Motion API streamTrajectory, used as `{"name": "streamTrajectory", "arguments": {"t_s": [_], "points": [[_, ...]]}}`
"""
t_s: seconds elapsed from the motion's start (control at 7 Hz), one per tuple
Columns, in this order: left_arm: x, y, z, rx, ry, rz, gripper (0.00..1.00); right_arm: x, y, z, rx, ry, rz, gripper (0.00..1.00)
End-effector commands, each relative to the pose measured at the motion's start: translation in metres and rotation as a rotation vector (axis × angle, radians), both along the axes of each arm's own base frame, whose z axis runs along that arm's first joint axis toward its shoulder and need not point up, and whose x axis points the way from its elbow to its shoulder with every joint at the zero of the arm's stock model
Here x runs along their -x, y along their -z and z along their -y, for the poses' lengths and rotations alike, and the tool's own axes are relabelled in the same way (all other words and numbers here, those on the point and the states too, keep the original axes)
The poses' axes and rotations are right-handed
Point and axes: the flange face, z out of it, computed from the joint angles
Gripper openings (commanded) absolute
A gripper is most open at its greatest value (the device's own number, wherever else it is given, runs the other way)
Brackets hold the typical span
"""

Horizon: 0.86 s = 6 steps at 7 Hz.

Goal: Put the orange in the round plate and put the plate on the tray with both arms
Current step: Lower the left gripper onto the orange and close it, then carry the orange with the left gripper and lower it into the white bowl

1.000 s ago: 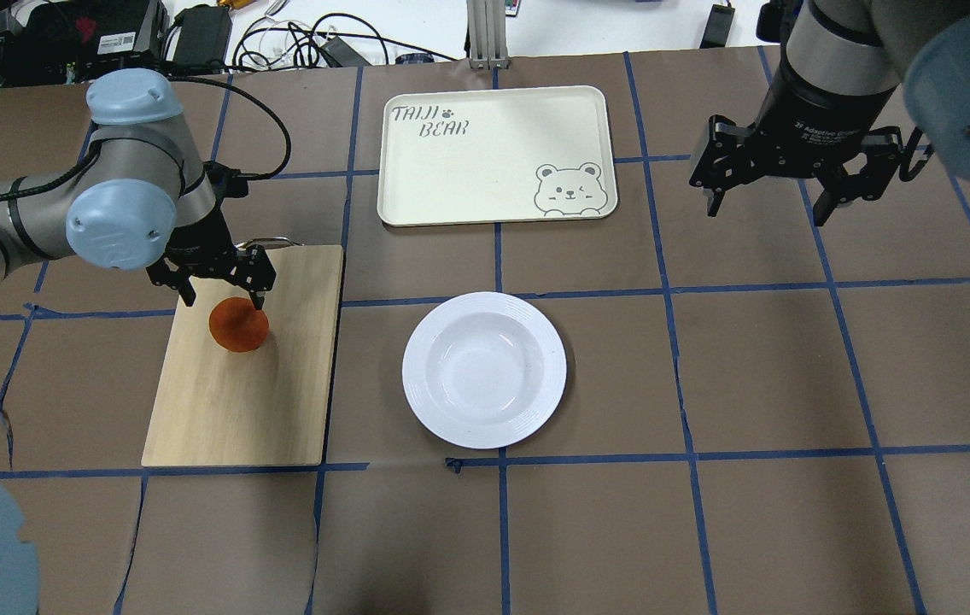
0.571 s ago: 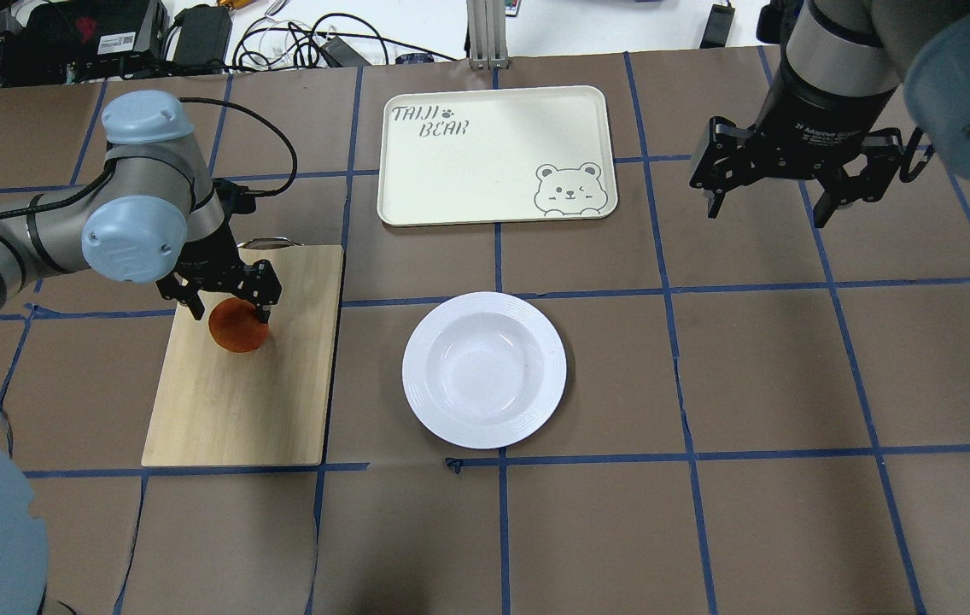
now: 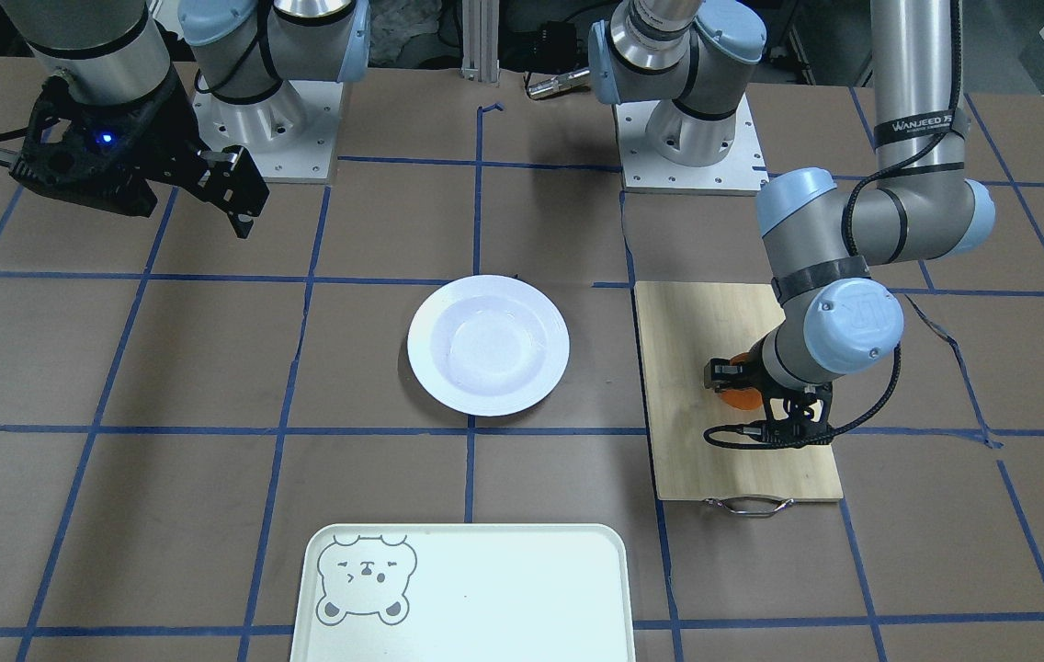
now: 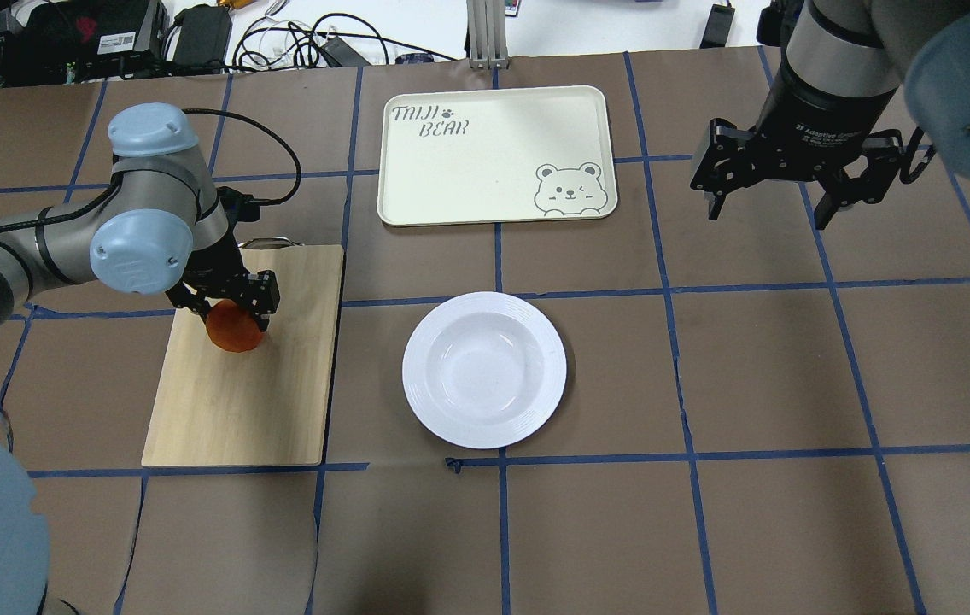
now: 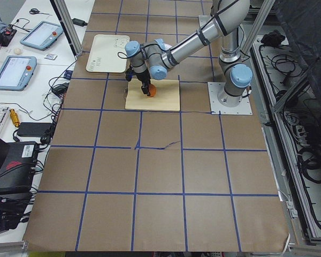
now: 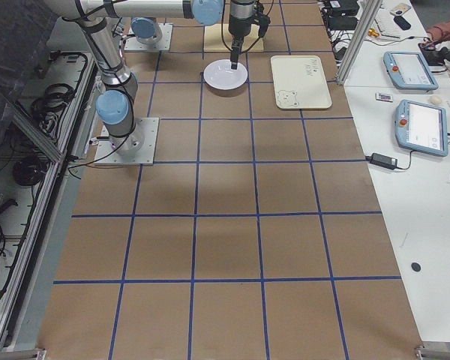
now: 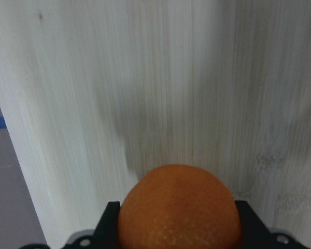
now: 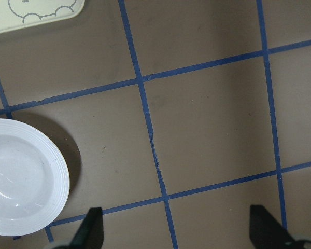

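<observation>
The orange (image 4: 235,331) rests on the bamboo cutting board (image 4: 237,401) at the left. My left gripper (image 4: 227,316) is lowered over it, closed on it, one finger on each side; in the left wrist view the orange (image 7: 179,207) fills the gap between the fingers. The white round plate (image 4: 549,370) sits bare at the table's middle, to the right of the board. The cream tray (image 4: 493,154) with the bear drawing lies beyond the plate. My right gripper (image 4: 767,218) hangs open and holds nothing, above the table to the right of the tray; its camera sees the plate (image 8: 20,176).
The cutting board has a metal handle (image 3: 750,504) on its far end. Cables and boxes (image 4: 109,34) line the back edge behind the table. Brown paper with blue tape lines (image 4: 502,530) covers the table.
My left arm has moved down and a little right, bringing its fingers from just above the orange to either side of it, and they have closed on it. The right arm has stayed put.
</observation>
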Motion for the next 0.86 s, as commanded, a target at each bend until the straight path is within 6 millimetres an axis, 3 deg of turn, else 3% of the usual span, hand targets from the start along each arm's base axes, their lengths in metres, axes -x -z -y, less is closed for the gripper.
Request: {"name": "streamTrajectory", "arguments": {"t_s": [0.0, 0.14, 0.43, 0.57, 0.71], "points": [[0.018, -0.037, 0.022, 0.078, -0.036, -0.099, 0.32, 0.004, 0.0, 0.0, -0.001, -0.003, -0.043, 1.0], [0.044, -0.046, 0.025, 0.068, -0.089, -0.116, 0.32, 0.006, 0.0, 0.0, -0.001, -0.004, -0.065, 1.0], [0.147, -0.051, 0.005, 0.066, -0.159, -0.129, 0.33, 0.007, 0.003, 0.004, 0.003, -0.012, -0.064, 1.0], [0.202, -0.053, -0.013, 0.068, -0.21, -0.127, 0.33, 0.008, 0.002, 0.006, 0.007, -0.008, -0.049, 1.0], [0.244, -0.048, -0.034, 0.053, -0.193, -0.121, 0.33, 0.004, 0.001, 0.005, 0.009, -0.013, -0.023, 1.0]]}}
